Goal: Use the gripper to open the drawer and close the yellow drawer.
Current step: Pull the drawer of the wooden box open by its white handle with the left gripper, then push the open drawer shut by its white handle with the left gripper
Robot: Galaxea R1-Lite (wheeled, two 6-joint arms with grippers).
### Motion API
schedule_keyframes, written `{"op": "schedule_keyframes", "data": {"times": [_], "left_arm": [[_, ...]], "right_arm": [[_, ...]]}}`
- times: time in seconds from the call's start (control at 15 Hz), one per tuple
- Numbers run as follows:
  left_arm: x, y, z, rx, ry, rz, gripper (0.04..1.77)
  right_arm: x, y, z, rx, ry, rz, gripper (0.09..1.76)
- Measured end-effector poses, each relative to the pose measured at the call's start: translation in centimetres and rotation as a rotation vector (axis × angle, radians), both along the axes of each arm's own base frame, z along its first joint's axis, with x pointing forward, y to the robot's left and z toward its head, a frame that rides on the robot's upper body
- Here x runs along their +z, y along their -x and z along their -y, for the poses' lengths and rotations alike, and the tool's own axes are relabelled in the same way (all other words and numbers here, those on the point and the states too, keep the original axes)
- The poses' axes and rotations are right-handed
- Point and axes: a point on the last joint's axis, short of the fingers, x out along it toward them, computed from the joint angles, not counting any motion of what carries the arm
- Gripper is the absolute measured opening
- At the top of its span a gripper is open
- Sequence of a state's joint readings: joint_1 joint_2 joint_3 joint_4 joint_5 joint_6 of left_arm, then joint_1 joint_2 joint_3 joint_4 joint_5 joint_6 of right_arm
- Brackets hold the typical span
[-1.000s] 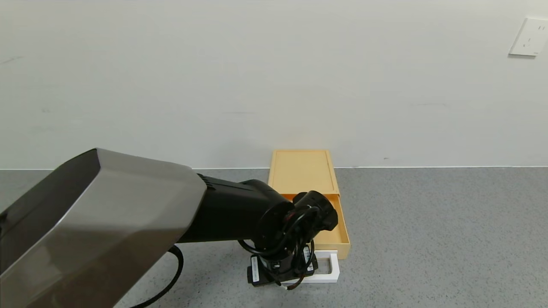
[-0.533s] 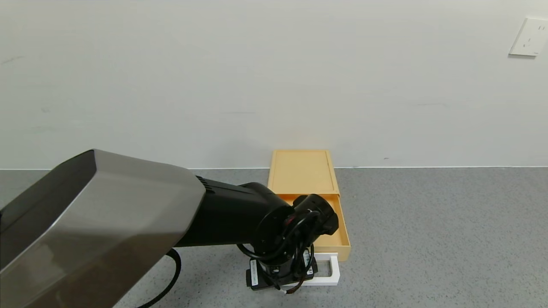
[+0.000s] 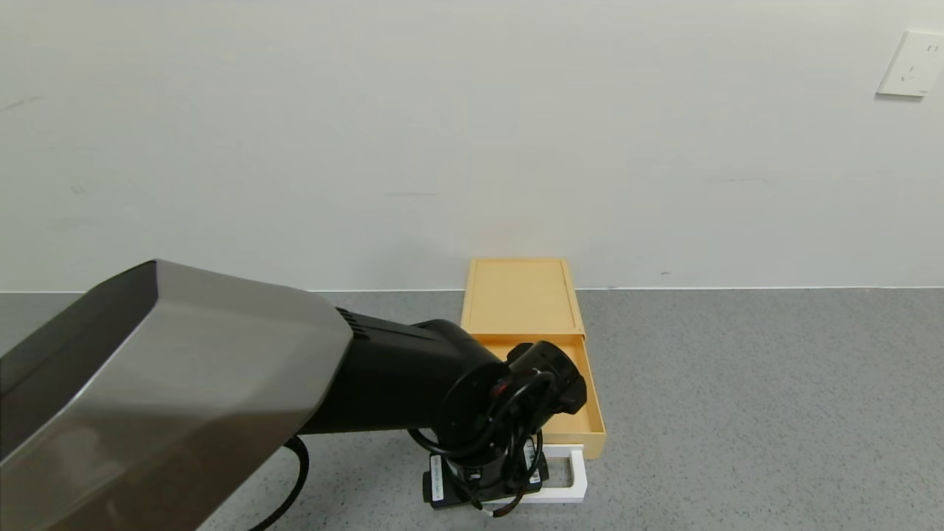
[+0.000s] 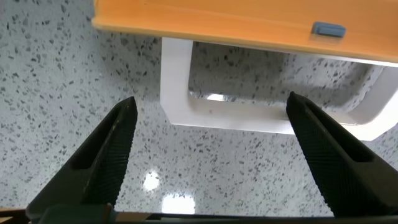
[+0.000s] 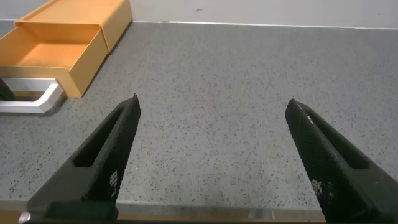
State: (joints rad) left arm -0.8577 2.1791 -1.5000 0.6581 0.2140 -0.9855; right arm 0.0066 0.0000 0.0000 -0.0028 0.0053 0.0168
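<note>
Left gripper (image 4: 211,146) spread wide, empty, straddling handle (image 4: 249,115) of open drawer (image 3: 571,413).

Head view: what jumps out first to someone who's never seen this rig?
The big silver and black left arm fills the lower left, its gripper pointing down at the white handle. Next, the yellow drawer, pulled out of its flat case by the wall, empty as far as shown. In the left wrist view the open fingers straddle the handle, the right one hooking it; the right gripper hangs open over bare counter.
</note>
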Motion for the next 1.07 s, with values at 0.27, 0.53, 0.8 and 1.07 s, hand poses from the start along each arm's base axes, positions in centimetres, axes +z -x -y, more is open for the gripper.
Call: {"op": "schedule_keyframes", "data": {"times": [0.27, 0.53, 0.8, 1.07], "left_arm": [[1.0, 0.2, -0.2, -0.002, 0.022, 0.015, 1.72], [2.5, 0.5, -0.4, -0.012, 0.049, 0.040, 1.72], [5.9, 1.6, -1.1, -0.140, 0.081, 0.103, 1.72], [9.3, 1.9, -3.1, -0.330, 0.055, 0.202, 1.72]], "right_arm": [[0.0, 0.0, 0.0, 0.000, -0.001, 0.000, 1.71], [0.0, 0.0, 0.0, 0.000, -0.001, 0.000, 1.71], [0.0, 0.0, 0.0, 0.000, -0.001, 0.000, 1.71], [0.0, 0.0, 0.0, 0.000, -0.001, 0.000, 1.71]]}}
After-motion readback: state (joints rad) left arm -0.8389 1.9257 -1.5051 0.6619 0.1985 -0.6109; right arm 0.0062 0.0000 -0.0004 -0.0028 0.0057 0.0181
